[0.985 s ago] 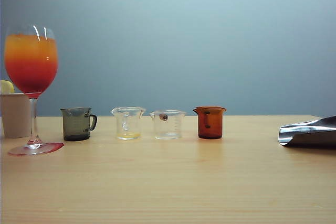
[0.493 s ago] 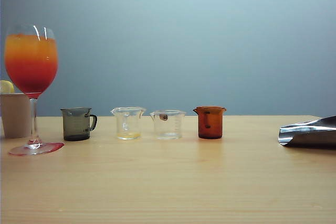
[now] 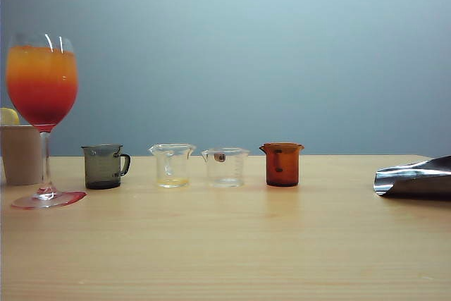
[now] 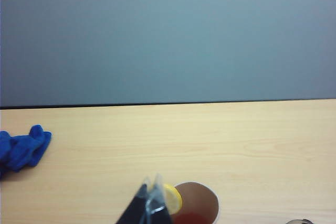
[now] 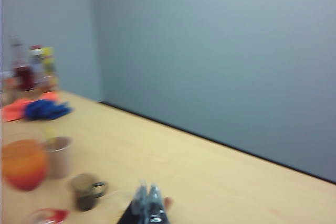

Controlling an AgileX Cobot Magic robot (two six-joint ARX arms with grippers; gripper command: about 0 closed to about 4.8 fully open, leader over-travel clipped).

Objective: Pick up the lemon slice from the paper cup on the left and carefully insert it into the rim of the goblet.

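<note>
The tall clear stemmed goblet [image 3: 42,89], its round bowl filled with an orange-to-red layered drink, stands at the far left of the light wooden table [image 3: 232,244] in the exterior view. Just behind it, partly cut by the left edge, sits the plain beige paper cup [image 3: 20,153], and the small pale-yellow lemon slice [image 3: 8,116] pokes up above the cup's rim.

To the right of the goblet runs a row of 4 small vessels: a smoky grey handled measuring cup [image 3: 104,166], a clear beaker with a little yellowish liquid [image 3: 172,166], a second clear beaker [image 3: 225,167], and an amber-brown beaker [image 3: 282,164]. A crumpled silvery foil piece [image 3: 416,177] lies at the far right.

No arm shows in the exterior view. In the left wrist view the left gripper [image 4: 149,208] hangs high above the table, well away from the paper cup, its fingertips pressed together and holding nothing; the lemon slice rests on the cup's rim well away from the tips. A blue cloth [image 4: 23,148] lies well apart to one side.

In the blurred right wrist view the right gripper [image 5: 147,205] hovers high over the table, well away from the grey measuring cup, its tips looking closed and empty.
</note>
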